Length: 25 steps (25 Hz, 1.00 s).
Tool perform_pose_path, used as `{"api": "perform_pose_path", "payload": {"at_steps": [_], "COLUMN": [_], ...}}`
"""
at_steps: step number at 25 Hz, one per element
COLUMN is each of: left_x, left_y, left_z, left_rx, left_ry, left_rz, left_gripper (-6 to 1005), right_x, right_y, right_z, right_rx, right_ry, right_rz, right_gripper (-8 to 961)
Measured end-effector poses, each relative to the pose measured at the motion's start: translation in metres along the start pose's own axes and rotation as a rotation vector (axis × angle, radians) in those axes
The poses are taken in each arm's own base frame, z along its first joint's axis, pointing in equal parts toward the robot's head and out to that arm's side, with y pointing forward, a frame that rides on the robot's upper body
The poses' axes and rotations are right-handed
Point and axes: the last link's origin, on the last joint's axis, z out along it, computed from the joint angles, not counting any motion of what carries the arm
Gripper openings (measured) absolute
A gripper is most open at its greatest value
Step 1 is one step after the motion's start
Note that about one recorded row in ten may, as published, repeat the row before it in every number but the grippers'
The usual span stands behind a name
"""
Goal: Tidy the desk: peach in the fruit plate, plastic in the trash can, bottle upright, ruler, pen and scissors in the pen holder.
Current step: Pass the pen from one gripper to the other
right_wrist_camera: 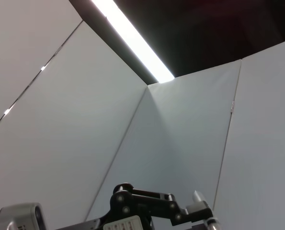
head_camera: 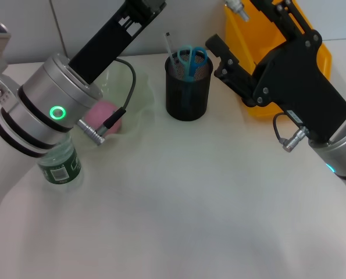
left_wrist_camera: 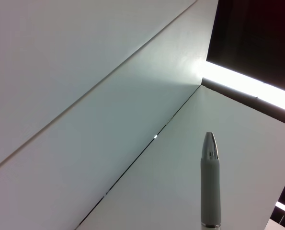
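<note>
You've got the pen [left_wrist_camera: 210, 182] pinched upright in the left gripper [head_camera: 139, 7], raised at the far side just left of the pen holder [head_camera: 188, 87], so shift right and lower it; the right gripper [head_camera: 222, 58] is empty.
</note>
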Motion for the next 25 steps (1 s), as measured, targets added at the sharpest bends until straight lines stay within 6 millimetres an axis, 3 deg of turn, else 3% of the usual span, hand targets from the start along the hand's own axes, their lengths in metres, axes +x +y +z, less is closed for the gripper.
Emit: {"api": "perform_pose_path", "payload": {"at_steps": [20,25], "left_x": [-0.0024,-0.0028], "left_y": [0.0010,0.0013], "left_z": [-0.0018,-0.0021], "left_rx": [-0.002,-0.003], "left_ry": [0.000,0.001], "left_rz": [-0.020,-0.017], "left_gripper": [139,139], "right_x": [-0.0003,-0.0004], "right_y": [-0.0019,-0.0021], "right_z": [0.0067,0.0081], "right_rx": [-0.003,-0.005], "right_ry": [-0.018,-0.022], "right_rz": [-0.025,-0.026], "right_gripper": [636,405]}}
